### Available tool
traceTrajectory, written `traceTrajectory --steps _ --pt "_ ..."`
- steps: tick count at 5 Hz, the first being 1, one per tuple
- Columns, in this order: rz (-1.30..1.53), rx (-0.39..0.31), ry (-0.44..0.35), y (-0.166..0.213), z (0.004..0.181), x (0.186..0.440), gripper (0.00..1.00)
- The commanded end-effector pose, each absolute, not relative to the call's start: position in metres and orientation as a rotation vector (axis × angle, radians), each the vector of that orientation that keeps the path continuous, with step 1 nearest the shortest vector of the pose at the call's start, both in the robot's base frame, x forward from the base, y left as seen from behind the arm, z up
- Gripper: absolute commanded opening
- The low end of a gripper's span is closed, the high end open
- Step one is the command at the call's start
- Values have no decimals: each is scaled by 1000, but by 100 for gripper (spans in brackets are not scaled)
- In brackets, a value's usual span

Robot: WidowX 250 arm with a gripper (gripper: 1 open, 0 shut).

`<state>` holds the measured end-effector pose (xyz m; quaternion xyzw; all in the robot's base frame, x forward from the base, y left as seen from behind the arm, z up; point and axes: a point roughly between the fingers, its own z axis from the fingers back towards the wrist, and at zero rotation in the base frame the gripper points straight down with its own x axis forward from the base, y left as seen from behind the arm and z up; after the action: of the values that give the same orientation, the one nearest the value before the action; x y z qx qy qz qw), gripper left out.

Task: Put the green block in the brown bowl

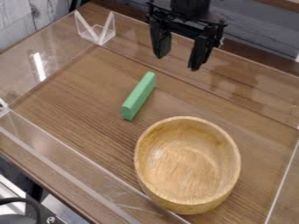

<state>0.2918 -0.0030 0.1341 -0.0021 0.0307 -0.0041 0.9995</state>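
Green block (139,95) lies on the wooden table (72,93), left of the brown bowl (187,164); our gripper (183,59) hangs spread, so we judge grasping and placing both remain.

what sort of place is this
Probably a robot test bench: a black arm reaches over a wooden tabletop, with a green block and a brown bowl laid out below.

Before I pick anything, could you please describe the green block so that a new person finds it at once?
Find the big round wooden bowl on the table. Just beyond its rim, toward the black gripper, lies a slim rectangular bar, the green block. It is the only bright green thing here.
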Motion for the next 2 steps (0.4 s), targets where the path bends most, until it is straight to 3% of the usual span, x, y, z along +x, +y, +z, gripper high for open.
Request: traceTrajectory --steps 1,2 --pt "-3 -3 69 0 128 290 100" --pt "15 1 49 10 122 283 100"
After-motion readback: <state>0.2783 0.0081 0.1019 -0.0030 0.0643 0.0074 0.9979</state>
